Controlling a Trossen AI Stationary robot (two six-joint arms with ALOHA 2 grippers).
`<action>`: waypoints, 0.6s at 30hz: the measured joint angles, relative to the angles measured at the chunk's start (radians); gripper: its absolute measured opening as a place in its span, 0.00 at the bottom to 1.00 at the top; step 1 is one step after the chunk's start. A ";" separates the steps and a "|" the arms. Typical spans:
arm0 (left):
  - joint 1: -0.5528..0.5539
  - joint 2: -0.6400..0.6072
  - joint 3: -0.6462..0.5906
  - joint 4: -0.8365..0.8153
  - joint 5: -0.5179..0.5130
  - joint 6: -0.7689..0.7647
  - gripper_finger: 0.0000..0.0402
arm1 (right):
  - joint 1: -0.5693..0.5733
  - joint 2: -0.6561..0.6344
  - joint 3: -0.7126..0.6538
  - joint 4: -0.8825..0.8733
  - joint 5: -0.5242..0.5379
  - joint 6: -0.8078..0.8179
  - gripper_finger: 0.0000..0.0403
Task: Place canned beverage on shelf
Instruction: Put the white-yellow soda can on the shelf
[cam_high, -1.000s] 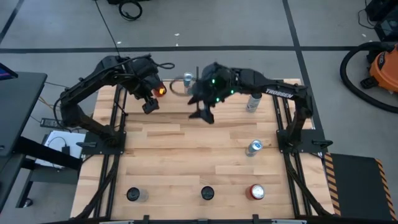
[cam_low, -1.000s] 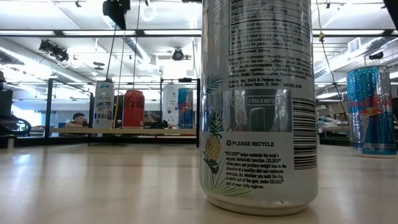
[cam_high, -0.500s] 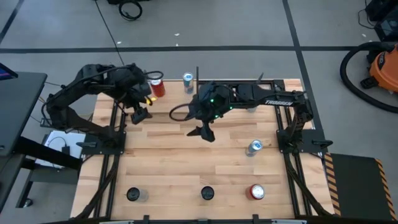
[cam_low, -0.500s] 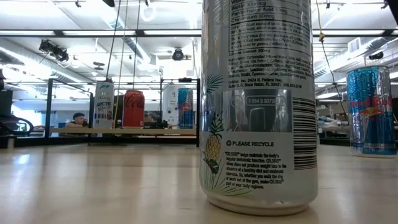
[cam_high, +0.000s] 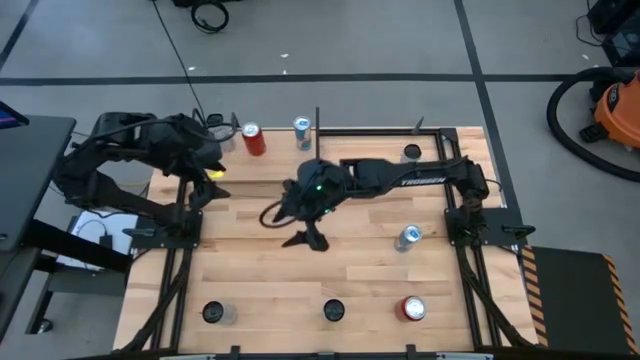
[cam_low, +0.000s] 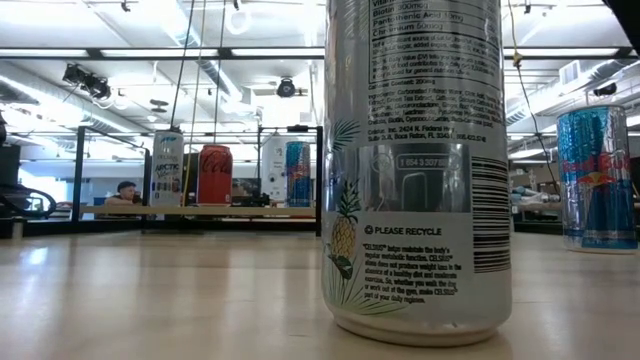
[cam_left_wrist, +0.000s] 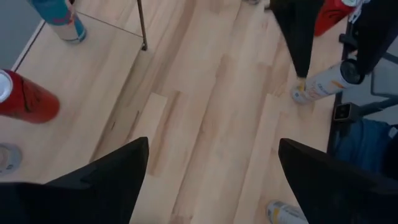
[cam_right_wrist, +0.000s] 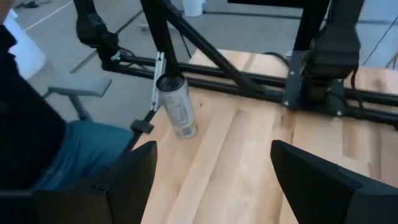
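The shelf, a pale board with black uprights, stands at the table's far left. On it stand a white can, a red can and a blue can. My left gripper is open and empty by the table's left edge, near side of the shelf; its wrist view looks down on bare wood. My right gripper is open and empty over the table's middle, also seen from its wrist.
Loose cans stand on the table: one at the right, one far right, and three along the near edge. A tall can fills the low view. A person's clothing shows beyond the table edge.
My left gripper has drawn away from the shelf's red can toward the table's left edge. My right gripper has moved toward the near edge and a little left, stretching out over the table's middle. The cans on the shelf have stayed put.
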 joint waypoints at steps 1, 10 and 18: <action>-0.003 -0.006 -0.001 -0.001 -0.001 -0.003 0.90 | 0.003 0.010 0.000 0.008 0.000 -0.001 0.80; -0.111 -0.049 -0.069 0.000 -0.004 -0.104 0.90 | 0.016 0.020 -0.001 -0.074 -0.001 0.000 0.80; -0.233 -0.085 -0.246 -0.001 0.005 -0.164 0.90 | 0.036 0.018 -0.001 -0.071 -0.003 0.002 0.80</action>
